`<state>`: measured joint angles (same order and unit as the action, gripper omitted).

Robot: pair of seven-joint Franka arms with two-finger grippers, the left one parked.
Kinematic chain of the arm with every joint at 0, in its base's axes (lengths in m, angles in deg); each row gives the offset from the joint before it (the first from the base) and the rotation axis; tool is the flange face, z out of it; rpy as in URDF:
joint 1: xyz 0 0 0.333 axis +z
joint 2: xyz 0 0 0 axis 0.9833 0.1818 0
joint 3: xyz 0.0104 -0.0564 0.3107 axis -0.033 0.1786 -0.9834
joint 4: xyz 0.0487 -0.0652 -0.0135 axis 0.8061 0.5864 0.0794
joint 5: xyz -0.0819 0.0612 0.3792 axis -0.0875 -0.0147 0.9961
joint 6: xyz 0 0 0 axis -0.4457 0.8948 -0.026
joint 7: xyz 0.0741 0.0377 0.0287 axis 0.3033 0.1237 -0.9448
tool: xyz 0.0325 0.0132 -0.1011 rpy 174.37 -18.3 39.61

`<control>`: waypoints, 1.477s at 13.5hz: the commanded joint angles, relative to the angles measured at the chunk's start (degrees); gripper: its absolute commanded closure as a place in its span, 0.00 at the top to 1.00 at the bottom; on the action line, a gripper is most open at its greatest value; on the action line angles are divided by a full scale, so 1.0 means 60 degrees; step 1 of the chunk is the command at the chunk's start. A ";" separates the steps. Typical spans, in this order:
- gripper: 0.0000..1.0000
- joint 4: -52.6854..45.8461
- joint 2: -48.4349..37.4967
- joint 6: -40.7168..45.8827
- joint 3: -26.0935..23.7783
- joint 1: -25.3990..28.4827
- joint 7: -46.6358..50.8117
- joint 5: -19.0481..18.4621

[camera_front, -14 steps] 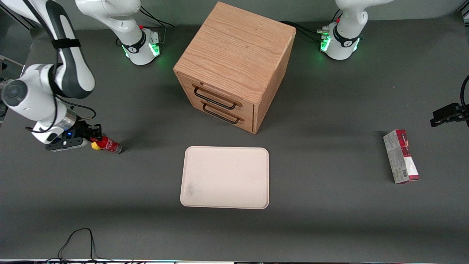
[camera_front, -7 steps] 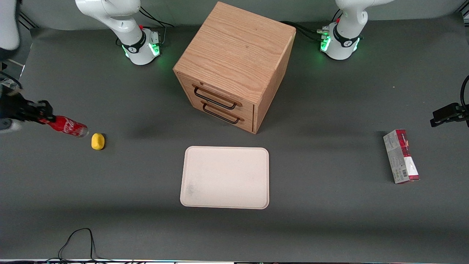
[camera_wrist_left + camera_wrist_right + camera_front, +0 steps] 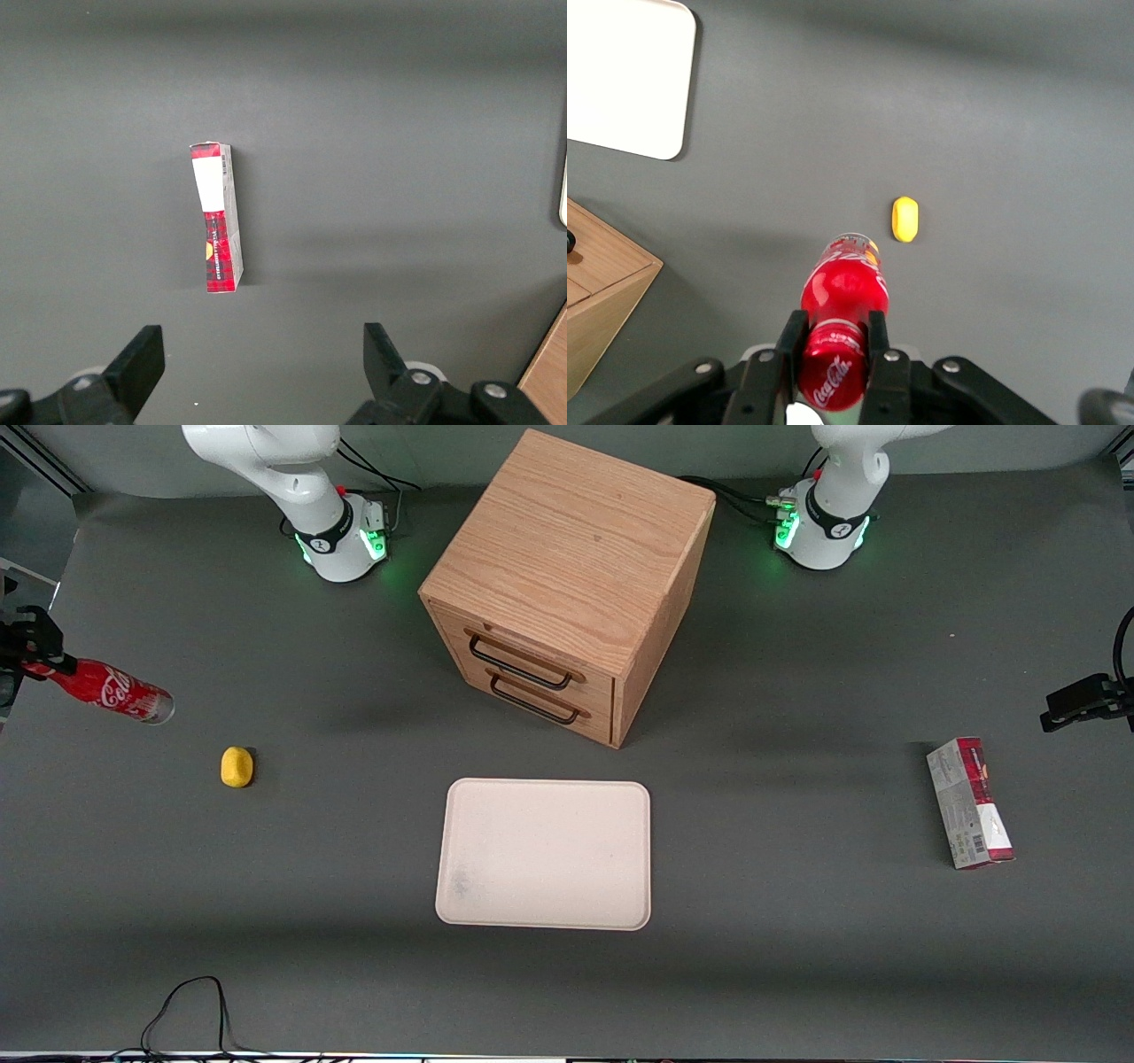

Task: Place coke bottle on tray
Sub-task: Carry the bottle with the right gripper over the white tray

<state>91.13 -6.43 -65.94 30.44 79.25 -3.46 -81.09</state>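
Note:
The coke bottle (image 3: 113,691) hangs tilted in the air at the working arm's end of the table, red label with white script, clear base pointing toward the tray. My gripper (image 3: 35,662) is shut on its red-capped neck, high above the table. In the right wrist view the two black fingers (image 3: 788,341) clamp the bottle (image 3: 843,292) at its cap end. The cream-beige tray (image 3: 544,853) lies flat in front of the drawer cabinet, nearer the front camera, with nothing on it. It also shows in the right wrist view (image 3: 620,80).
A small yellow lump (image 3: 236,767) lies on the table below the bottle, between it and the tray. A wooden two-drawer cabinet (image 3: 567,576) stands mid-table. A red-and-grey carton box (image 3: 969,802) lies toward the parked arm's end. A black cable (image 3: 190,1010) loops at the table's front edge.
My gripper has lifted the coke bottle off the table from beside the yellow lump and carried it up and outward toward the working arm's end. The yellow lump stays put.

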 commanded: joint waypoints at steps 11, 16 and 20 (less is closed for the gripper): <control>0.00 -0.4947 0.4952 -0.0559 -0.2084 0.3295 0.3360 -0.0723; 0.00 -0.4933 0.5362 -0.1393 -0.2098 0.3826 0.3525 -0.0944; 0.00 -0.4904 0.6386 -0.2652 -0.1996 0.3738 0.3511 -0.0958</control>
<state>64.74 27.48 -79.24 18.47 101.77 17.05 -85.92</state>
